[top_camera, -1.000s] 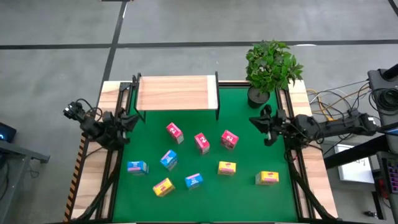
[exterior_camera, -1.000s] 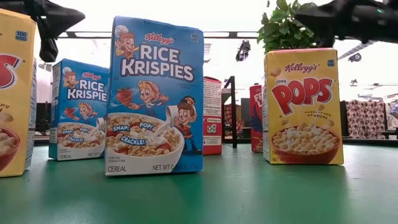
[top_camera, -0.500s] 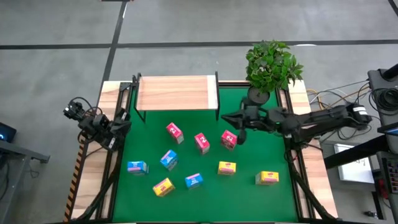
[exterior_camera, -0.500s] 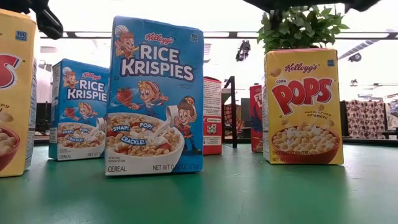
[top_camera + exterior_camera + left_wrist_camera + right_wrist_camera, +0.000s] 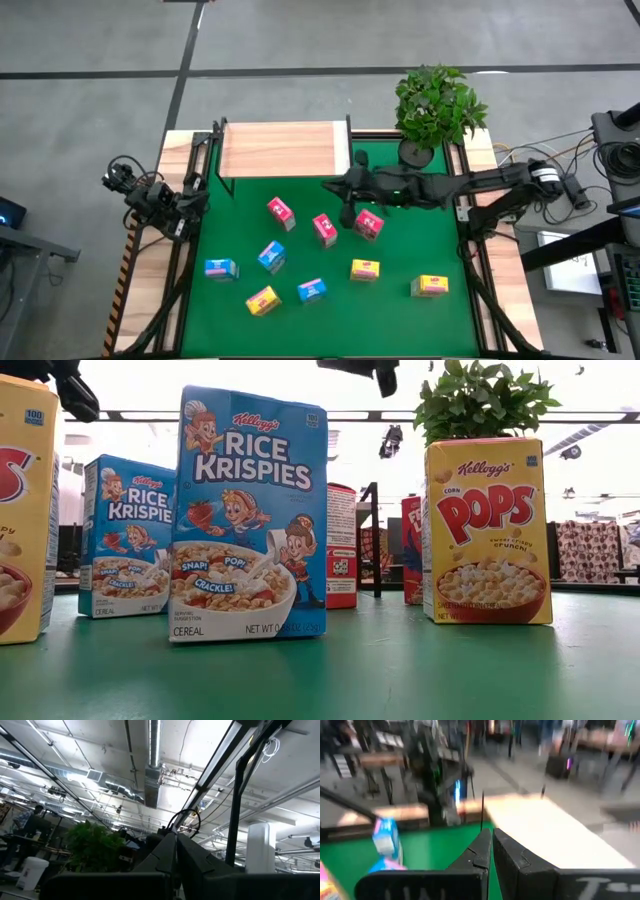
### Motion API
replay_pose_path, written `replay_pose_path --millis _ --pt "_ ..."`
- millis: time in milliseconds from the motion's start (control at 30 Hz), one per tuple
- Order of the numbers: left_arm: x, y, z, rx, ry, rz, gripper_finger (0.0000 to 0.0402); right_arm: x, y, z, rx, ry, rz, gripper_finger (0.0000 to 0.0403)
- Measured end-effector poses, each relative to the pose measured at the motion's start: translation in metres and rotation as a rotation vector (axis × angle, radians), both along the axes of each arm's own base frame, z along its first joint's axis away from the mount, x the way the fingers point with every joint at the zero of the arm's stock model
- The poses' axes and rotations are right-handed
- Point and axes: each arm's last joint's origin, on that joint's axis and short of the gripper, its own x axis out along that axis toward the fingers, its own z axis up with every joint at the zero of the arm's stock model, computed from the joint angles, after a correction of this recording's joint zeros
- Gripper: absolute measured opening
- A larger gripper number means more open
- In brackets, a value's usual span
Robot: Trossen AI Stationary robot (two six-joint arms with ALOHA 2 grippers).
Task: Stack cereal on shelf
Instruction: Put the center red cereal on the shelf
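On the green mat (image 5: pixel 400 250) as seen from above, the shelf (image 5: pixel 283 150) stands at eleven o'clock, bare on top. At one o'clock sits a potted plant (image 5: pixel 436 105). Nine cereal boxes (image 5: pixel 324 229) are scattered over the mat's centre and toward six o'clock, none on the shelf. Right gripper (image 5: pixel 328 186), fingers clenched on nothing, hangs above the centre, near a pink box (image 5: pixel 368 224). Left gripper (image 5: pixel 203 198) is clenched and empty at nine o'clock.
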Motion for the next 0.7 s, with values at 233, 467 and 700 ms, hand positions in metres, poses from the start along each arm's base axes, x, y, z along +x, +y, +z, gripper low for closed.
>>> replay_pose_path --millis 233,467,700 --pt "0.002 -0.001 -0.003 0.017 0.037 0.008 0.0000 0.033 -0.008 -0.005 0.143 0.268 -0.076 0.0009" --pt "0.005 -0.003 -0.006 0.026 0.078 0.013 0.0000 0.062 -0.022 -0.011 0.191 0.491 -0.113 0.0009" --pt "0.006 -0.003 -0.007 0.036 0.094 0.016 0.0000 0.082 -0.033 -0.009 0.263 0.606 -0.055 0.0009"
